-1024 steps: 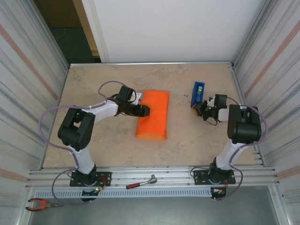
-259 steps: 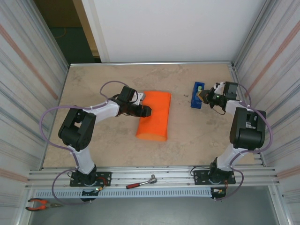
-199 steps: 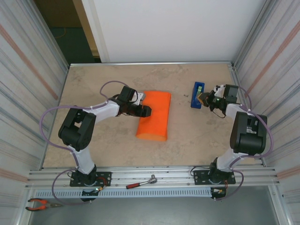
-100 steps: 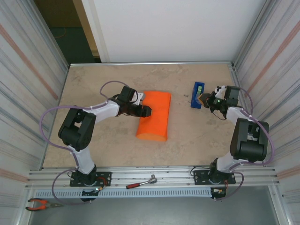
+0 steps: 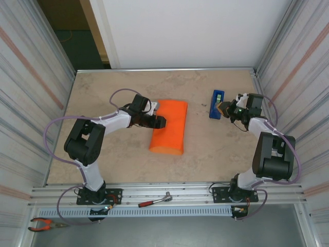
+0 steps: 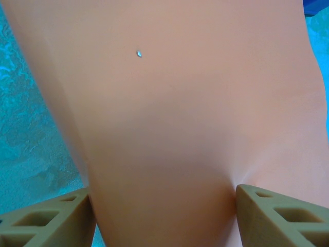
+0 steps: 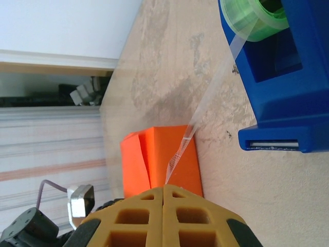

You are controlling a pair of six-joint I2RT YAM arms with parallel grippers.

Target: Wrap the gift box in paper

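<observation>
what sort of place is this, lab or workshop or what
Probably a robotics lab test cell: left arm and right arm bolted to a metal rail at the table edge, striped curtain-like walls around it, pliers and a ratchet by the rail.

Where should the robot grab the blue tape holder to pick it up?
Best guess: the blue plastic tape dispenser is long and thin, so come straight down from above and pinch its two flat long sides around the middle. Stay off the end with the green tape roll, because a clear strip of tape is stretched out from there.
</observation>
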